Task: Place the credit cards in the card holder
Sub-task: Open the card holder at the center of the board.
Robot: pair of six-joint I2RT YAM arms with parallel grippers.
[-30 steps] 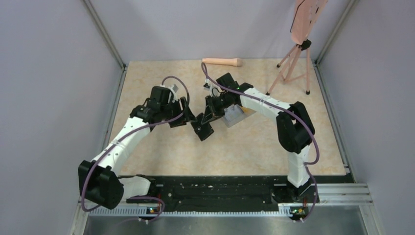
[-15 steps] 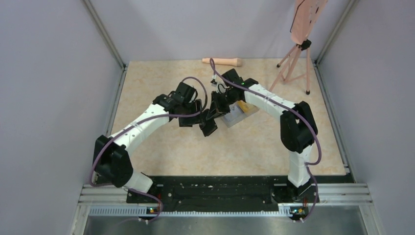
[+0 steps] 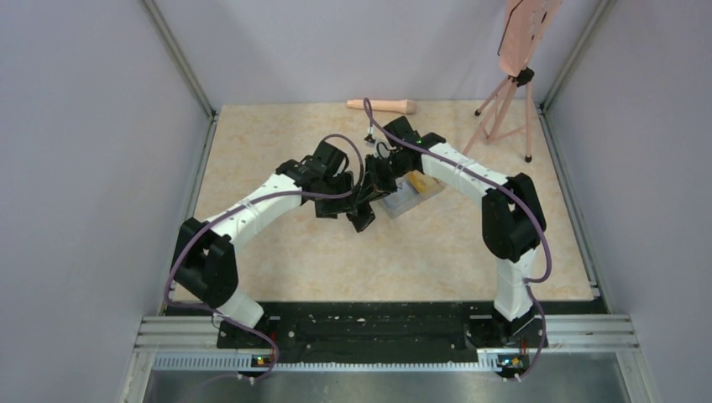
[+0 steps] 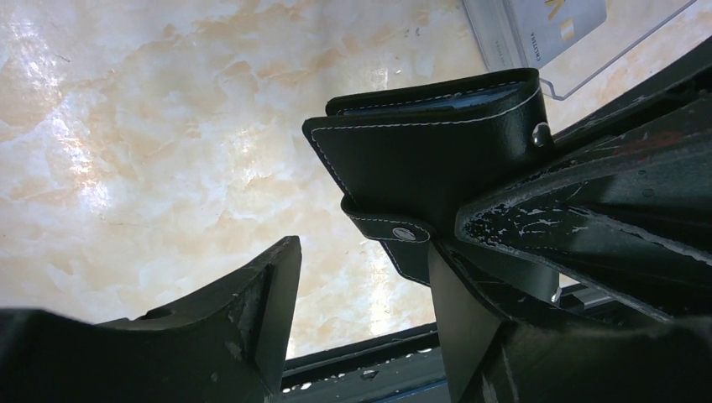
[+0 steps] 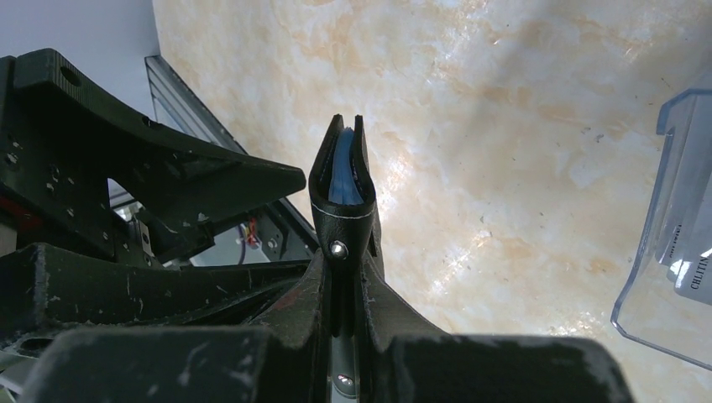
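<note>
Beige marbled table (image 3: 277,252) with pale grey walls (image 3: 101,168) on three sides; both arms reach to its middle. The right gripper (image 5: 342,252) is clamped on the card holder (image 5: 344,180). The right wrist view shows the holder edge-on and folded nearly shut, with a strip of blue lining between the black covers. In the left wrist view it is held above the table, its stitched cover towards the camera and its clasp tab (image 4: 401,239) lying flat across it. The left gripper (image 4: 361,269) is spread wide and holds nothing. One finger (image 4: 252,302) is apart from the holder on the left, and the other is just beside the tab; whether they touch, I cannot tell. Near the holder a clear box (image 3: 401,203) lies on the table, with a grey-white card (image 4: 558,21) inside and a yellow-orange card (image 3: 422,183) at its far end. Well apart, by the back wall, are a pink cylinder (image 3: 382,106) and a tripod (image 3: 504,109)
</note>
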